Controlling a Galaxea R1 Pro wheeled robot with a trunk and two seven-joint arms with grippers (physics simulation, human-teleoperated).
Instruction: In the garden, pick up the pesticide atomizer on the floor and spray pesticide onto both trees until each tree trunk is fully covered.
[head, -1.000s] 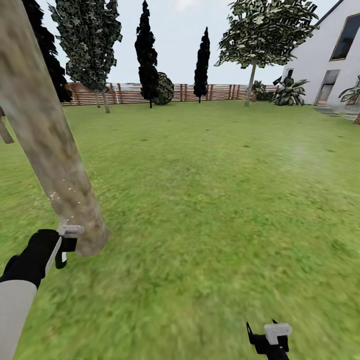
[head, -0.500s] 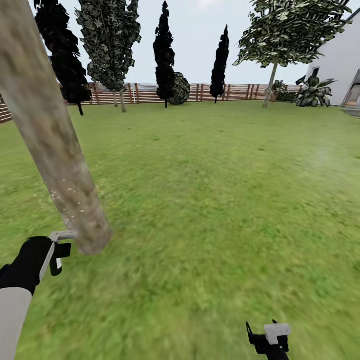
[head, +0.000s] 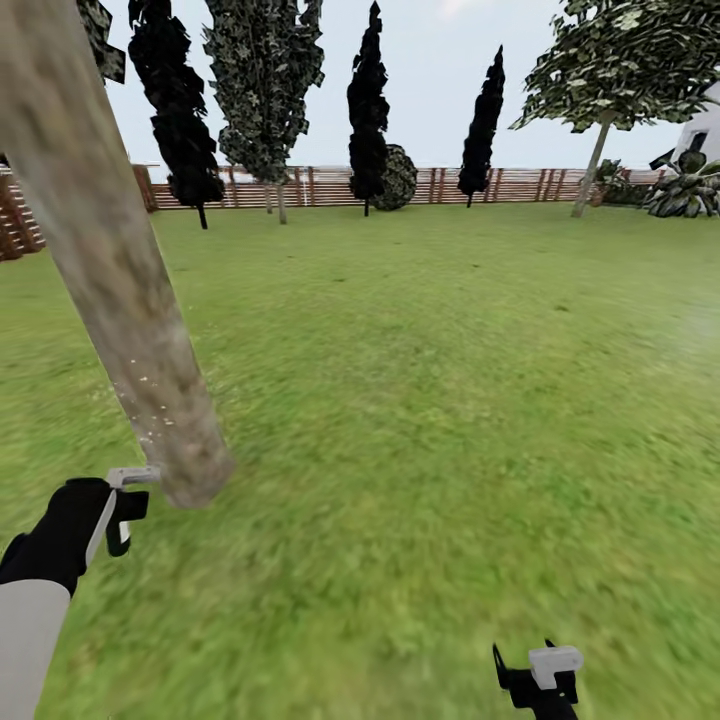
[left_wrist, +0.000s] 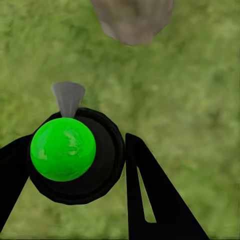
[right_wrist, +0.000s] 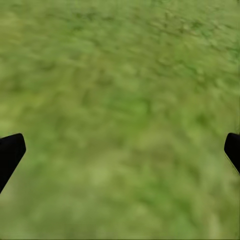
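One trunk (head: 120, 290) now shows pale spray flecks low down, left fingers (left_wrist: 155, 200) clenched on the atomizer (left_wrist: 65, 150), right fingers (right_wrist: 11, 152) released.

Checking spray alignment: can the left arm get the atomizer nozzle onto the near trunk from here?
Probably yes. The left tool holds the atomizer, its grey nozzle pointing at the trunk base, with only grass between them and nothing blocking.
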